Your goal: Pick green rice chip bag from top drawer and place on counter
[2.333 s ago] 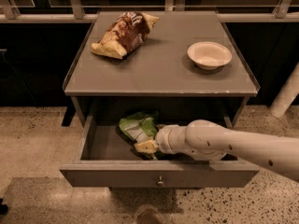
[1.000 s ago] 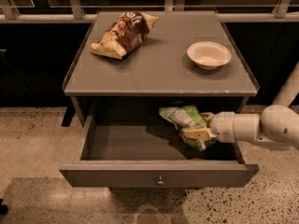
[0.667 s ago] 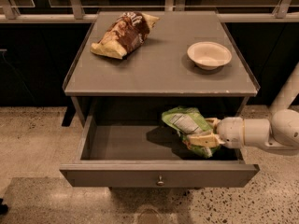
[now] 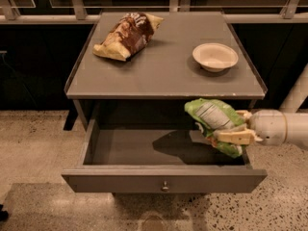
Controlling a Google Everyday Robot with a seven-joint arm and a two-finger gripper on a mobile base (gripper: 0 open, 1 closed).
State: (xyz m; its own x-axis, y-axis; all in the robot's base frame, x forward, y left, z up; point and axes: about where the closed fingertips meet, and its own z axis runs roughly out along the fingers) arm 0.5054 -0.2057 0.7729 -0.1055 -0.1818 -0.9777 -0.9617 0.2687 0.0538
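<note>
The green rice chip bag (image 4: pixel 212 121) is held in the air over the right side of the open top drawer (image 4: pixel 163 177), just below the counter's front edge. My gripper (image 4: pixel 236 131) comes in from the right and is shut on the bag's right end. The drawer's inside looks bare; its knob (image 4: pixel 165 187) faces me. The grey counter (image 4: pixel 163 66) lies above and behind the bag.
A brown-and-yellow chip bag (image 4: pixel 126 34) lies at the counter's back left. A white bowl (image 4: pixel 215 57) sits at the counter's right, right above the held bag. A railing runs behind the cabinet. Speckled floor lies around it.
My gripper has carried the green bag from the drawer's middle to its right side and lifted it up out of the drawer. My arm has drawn back to the right.
</note>
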